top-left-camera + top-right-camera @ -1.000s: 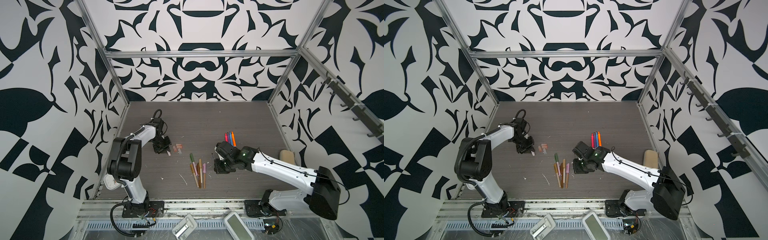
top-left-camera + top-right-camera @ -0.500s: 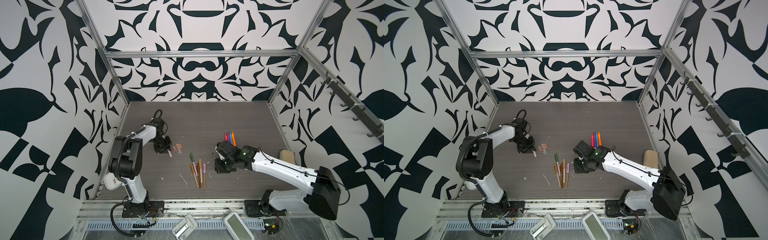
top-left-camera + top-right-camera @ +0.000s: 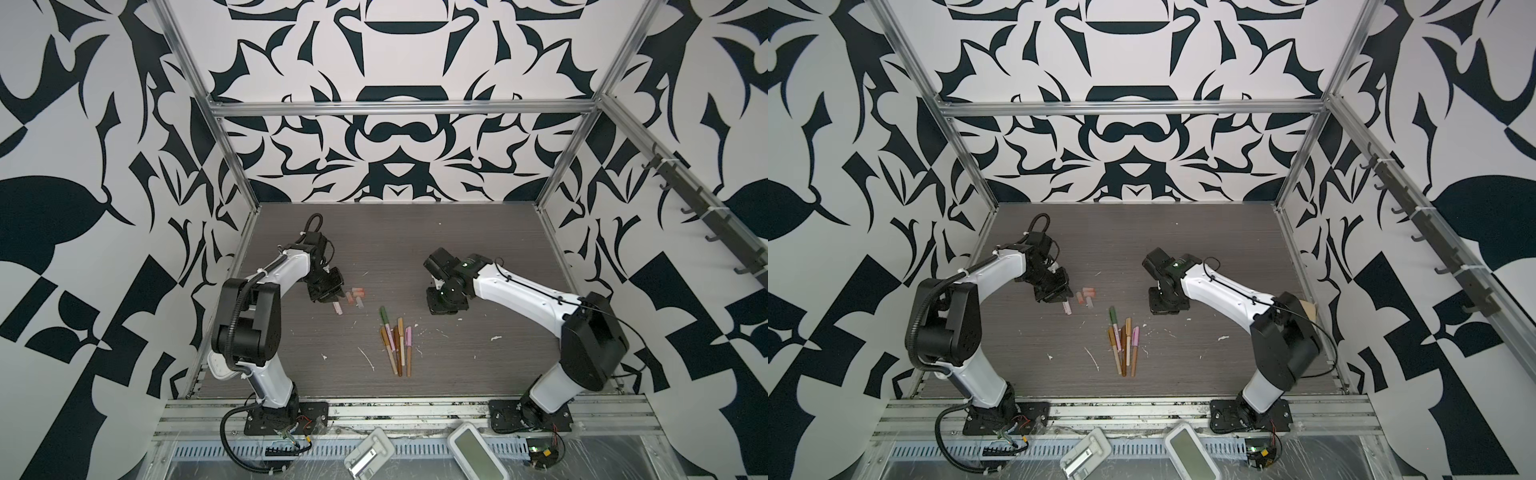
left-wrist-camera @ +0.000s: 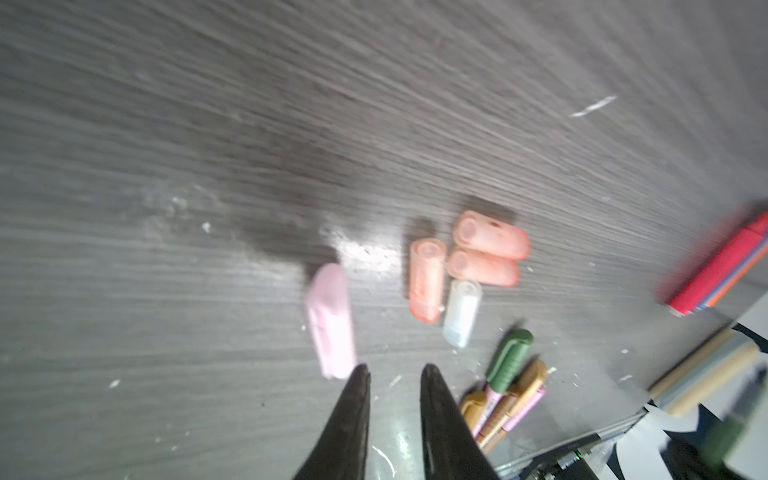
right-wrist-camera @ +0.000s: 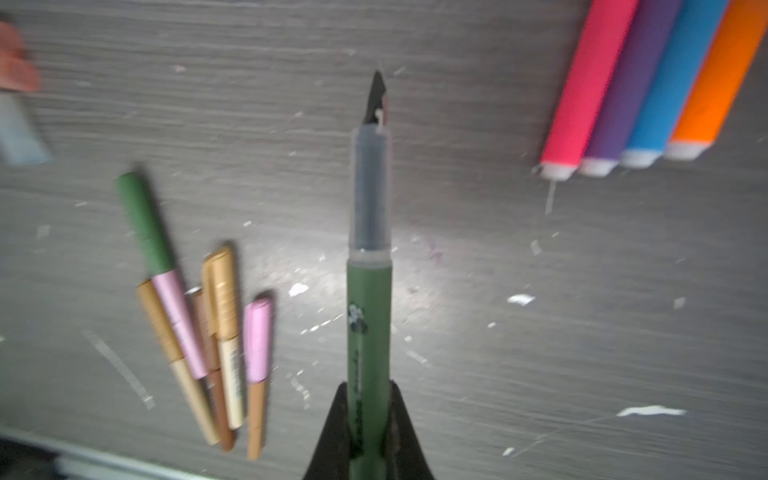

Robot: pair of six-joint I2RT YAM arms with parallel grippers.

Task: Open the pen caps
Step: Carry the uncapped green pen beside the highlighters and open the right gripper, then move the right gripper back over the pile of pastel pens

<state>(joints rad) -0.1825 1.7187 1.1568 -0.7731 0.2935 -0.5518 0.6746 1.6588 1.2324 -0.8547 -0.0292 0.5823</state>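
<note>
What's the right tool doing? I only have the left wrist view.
Observer: The right tool is shut on a green pen; its cap is off and the dark tip is bare.
Operator: How many in the capped pile? It's cut off for me.
Observer: Five capped pens in the right wrist view, fanned out and overlapping.
Operator: The red blur at my edge?
Observer: Four bright pens lie side by side and touching: pink-red, purple, blue, orange. Their white ends are lined up.
</note>
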